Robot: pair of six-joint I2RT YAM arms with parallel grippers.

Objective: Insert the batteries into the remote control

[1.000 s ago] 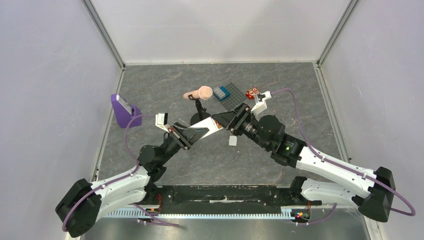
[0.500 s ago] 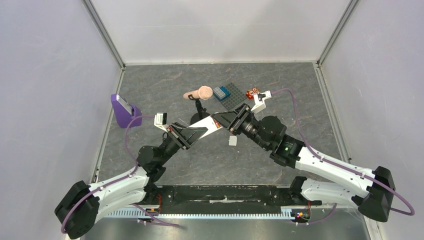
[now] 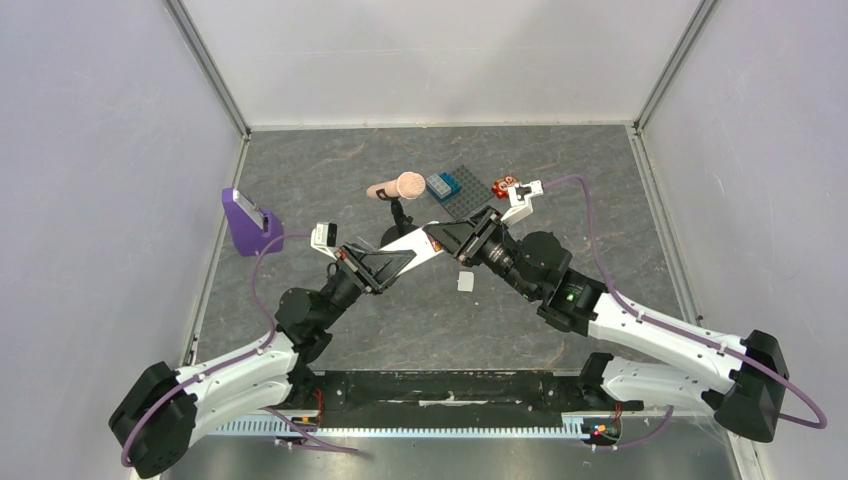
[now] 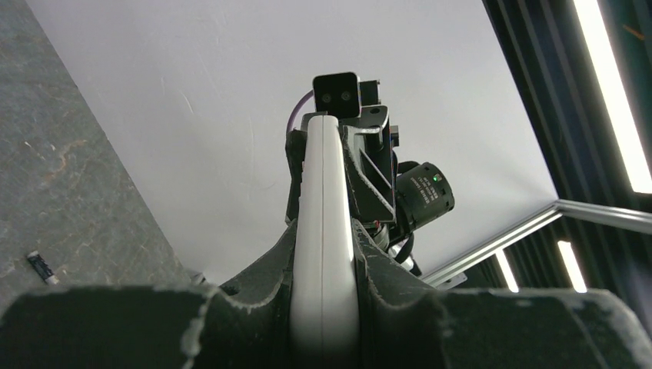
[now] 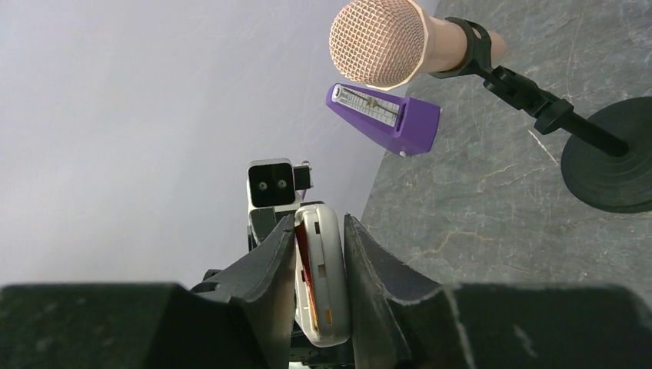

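Near and to the left of the microphone (image 3: pixel 410 185), the left gripper (image 4: pixel 326 238) stays clamped on the remote control (image 3: pixel 412 245), holding it in the air just in front of the microphone's stand. Near and to the right of the microphone, the right gripper (image 5: pixel 317 231) has drawn its jaws in from wide to flank the remote's free end, though whether they already pinch it cannot be told. A red-orange battery (image 5: pixel 307 265) seems to sit in the open back, so this is probably the seating step.
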